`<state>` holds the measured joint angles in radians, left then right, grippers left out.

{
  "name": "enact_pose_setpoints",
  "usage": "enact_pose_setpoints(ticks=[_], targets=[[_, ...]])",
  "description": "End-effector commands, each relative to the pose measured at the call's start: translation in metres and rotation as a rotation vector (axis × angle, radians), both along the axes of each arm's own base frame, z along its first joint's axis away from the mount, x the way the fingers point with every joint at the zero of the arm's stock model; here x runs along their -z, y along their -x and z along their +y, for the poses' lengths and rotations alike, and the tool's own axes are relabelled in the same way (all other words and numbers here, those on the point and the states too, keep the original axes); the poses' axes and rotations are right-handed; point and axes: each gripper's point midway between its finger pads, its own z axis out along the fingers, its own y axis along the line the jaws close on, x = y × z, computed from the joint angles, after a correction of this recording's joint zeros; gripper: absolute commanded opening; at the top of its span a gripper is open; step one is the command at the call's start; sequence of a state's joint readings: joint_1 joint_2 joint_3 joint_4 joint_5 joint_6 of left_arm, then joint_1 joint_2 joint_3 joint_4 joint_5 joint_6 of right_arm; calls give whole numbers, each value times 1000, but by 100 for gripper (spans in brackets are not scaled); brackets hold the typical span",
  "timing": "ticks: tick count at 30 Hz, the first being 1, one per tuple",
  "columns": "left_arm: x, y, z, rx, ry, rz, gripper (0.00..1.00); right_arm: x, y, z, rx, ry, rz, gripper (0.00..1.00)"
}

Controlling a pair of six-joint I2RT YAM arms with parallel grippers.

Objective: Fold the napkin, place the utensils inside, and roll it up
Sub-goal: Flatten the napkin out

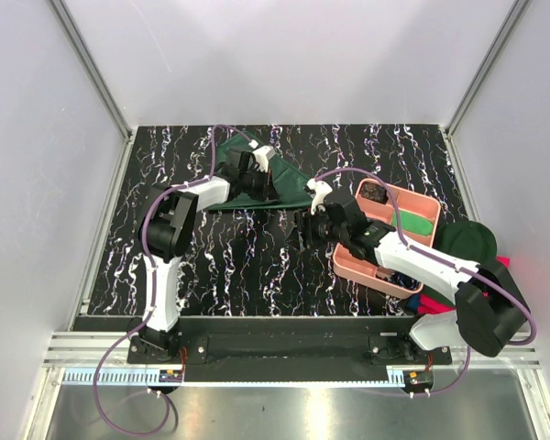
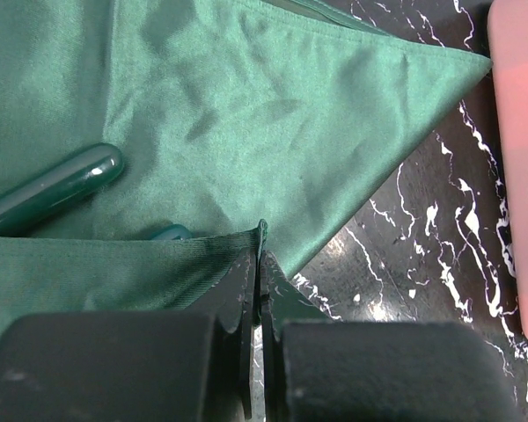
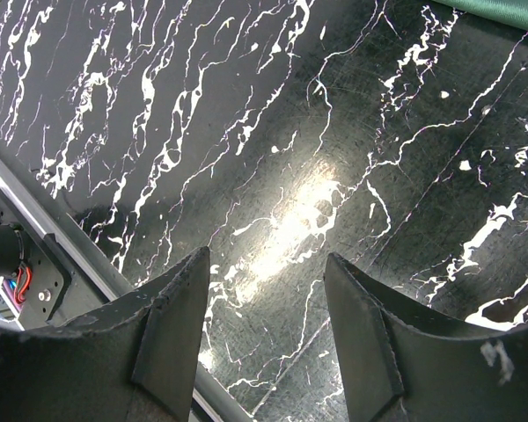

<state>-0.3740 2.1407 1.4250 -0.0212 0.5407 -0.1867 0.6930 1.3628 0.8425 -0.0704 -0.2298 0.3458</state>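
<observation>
The dark green napkin (image 1: 273, 186) lies folded into a triangle at the middle back of the black marbled table; it fills the left wrist view (image 2: 246, 123). My left gripper (image 1: 257, 186) (image 2: 262, 255) is shut on the hem of a lifted napkin flap (image 2: 114, 264). A dark green utensil handle (image 2: 57, 189) lies on the cloth at the left, and the tip of another (image 2: 169, 232) peeks from under the flap. My right gripper (image 1: 309, 225) (image 3: 266, 290) is open and empty, just right of the napkin's corner, over bare table.
A pink tray (image 1: 422, 206) stands right of the napkin, holding a bright-green swatch (image 1: 414, 221) and a dark item; its edge shows in the left wrist view (image 2: 519, 158). A dark green round thing (image 1: 467, 240) and a pink-red cloth (image 1: 433, 301) lie at the right.
</observation>
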Motion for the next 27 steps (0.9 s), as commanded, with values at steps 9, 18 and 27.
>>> enact_pose_setpoints(ticks=[9,18,27], targets=[[-8,-10,-13,22,25,-25,0,-7,-7,9,-8,-40,-18,64],[-9,-14,-12,-6,24,-20,0,-5,-8,10,-5,-37,-10,64],[-48,-24,-17,-46,87,-52,59,-13,-22,-3,101,-45,-35,65]])
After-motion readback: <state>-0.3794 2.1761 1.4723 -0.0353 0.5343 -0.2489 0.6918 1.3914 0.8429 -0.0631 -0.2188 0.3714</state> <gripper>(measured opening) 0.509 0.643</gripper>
